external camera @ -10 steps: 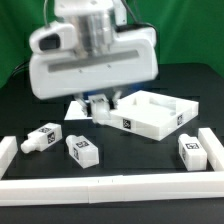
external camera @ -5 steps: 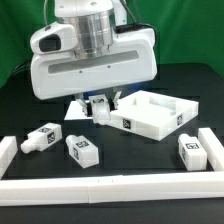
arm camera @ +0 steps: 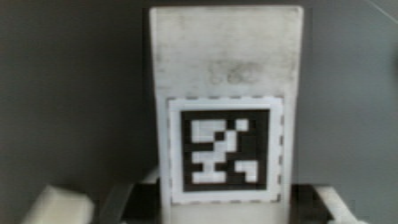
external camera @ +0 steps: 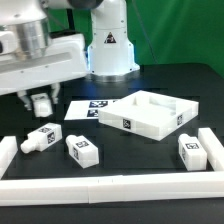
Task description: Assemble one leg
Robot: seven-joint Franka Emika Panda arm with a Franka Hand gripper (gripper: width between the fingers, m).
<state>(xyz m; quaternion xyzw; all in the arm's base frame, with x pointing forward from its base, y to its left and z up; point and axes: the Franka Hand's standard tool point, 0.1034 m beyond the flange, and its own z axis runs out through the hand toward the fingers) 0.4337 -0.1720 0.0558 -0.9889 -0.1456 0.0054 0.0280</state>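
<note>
The short chunky white plastic leg (external camera: 40, 137) with its black-and-white tag sticker is held up above the black counter (external camera: 120, 165) at the exterior view's left, in the gripper (external camera: 40, 103), whose jaws are closed on it. It looks light, rigid and smooth, so probably a little slippery. The thick tagged body, pinched across its flat sides, seems a safer hold than the narrow neck. Against the earlier frame, the arm is no longer over the white square open tray-like part (external camera: 150, 113) but has carried this leg to the left, while all the other parts lie unmoved
</note>
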